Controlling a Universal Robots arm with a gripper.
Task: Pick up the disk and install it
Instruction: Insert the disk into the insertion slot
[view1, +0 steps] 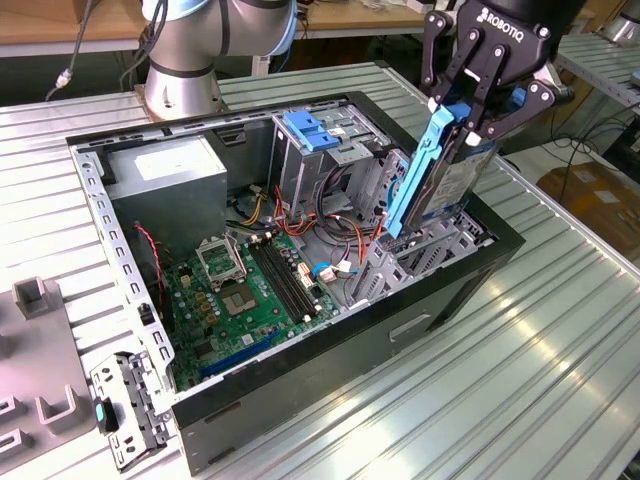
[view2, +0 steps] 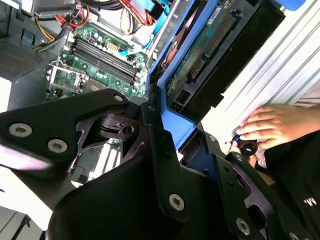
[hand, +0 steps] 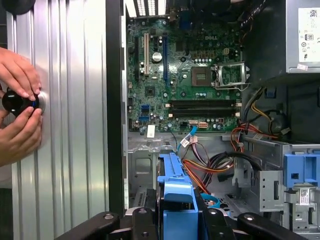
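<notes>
One end of the disk (view1: 445, 185) is down among the grey bay walls at the corner of the open computer case (view1: 330, 370) that lies toward the exterior view's right, while its other end stands high and tilted, gripped by the claw (view1: 465, 120), which is clenched on the top of the blue carrier rail. Because the hold is only at that upper end, any sideways drag at the lower end could, I judge, lever the disk askew between the fingers or slide it out of them. The tilt itself is a risk: if the rail does not line up with the bay's guides, pressing on could wedge it against the metal edge instead of seating it. Just beside the bay run red and orange cables (view1: 322, 215) and a thin blue one; any of them caught under the carrier would be pinched or would stop the disk short. The blue-topped drive cage (view1: 315, 130) stands near enough for the claw's linkage to knock it. In the first wrist view a person's hands (hand: 20, 115) rest on a black knob (hand: 15, 101) on the bench (view1: 500, 380), near the case's edge, where a swing of the arm might reach them.
</notes>
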